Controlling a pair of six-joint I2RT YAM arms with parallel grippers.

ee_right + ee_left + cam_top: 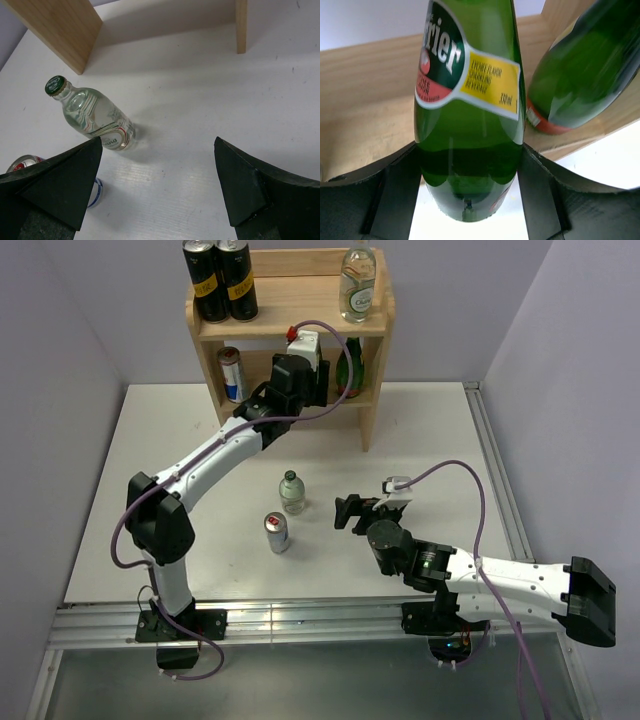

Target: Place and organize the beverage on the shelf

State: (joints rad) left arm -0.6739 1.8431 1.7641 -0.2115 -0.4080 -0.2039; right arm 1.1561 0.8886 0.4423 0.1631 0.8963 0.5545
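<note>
The pale wood shelf (372,415) stands at the back of the table. My left gripper (303,368) reaches into its middle tier and is shut on a green Perrier bottle (470,125), with a finger (395,195) pressed on each side. The arm hides that bottle in the top view, and I cannot tell whether it rests on the board. A second green bottle (580,75) stands just right of it. My right gripper (347,512) hovers open and empty over the table. A small clear bottle (95,117) and a can (277,532) stand to its left.
On the shelf top (290,285) stand two black cans (222,280) on the left and a clear bottle (358,285) on the right. A silver-blue can (232,373) is on the middle tier's left. Purple walls close in the table (430,440).
</note>
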